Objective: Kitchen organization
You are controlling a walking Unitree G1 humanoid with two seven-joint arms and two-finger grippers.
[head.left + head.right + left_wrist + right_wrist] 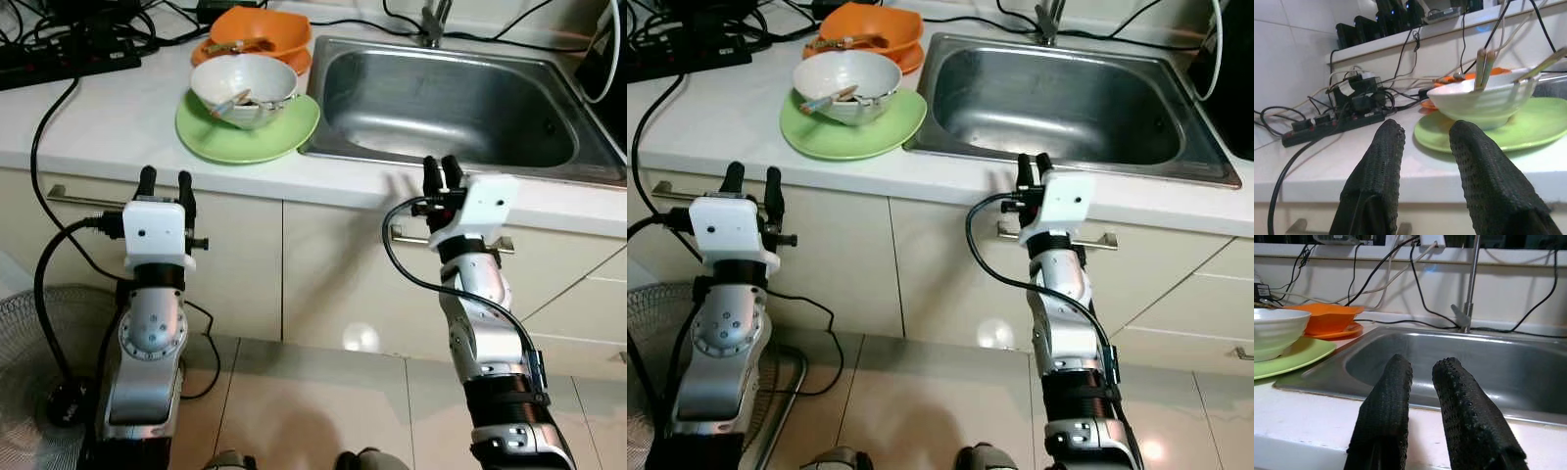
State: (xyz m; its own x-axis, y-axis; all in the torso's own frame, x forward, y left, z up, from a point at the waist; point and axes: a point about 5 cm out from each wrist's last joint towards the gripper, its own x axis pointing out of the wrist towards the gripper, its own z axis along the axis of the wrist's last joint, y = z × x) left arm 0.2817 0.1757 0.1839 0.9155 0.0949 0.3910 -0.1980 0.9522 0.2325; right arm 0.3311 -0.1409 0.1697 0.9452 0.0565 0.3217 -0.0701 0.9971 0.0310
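Kitchen corner with a white table (108,117), a steel sink and pale cabinets under indoor light.

The sink (578,162) is set into the table at the right, its tap (1469,308) rising at the back edge. Below run cream cabinet doors (333,274) with metal bar handles (73,196). The wall (1288,54) behind is white tile, with a ledge (1400,39) above the table. A black power strip (1327,125) and tangled black cables (1361,93) lie at the table's back left. The floor (323,401) is glossy beige tile showing a bright light reflection (360,338). A fan grille (29,343) stands low at the left.
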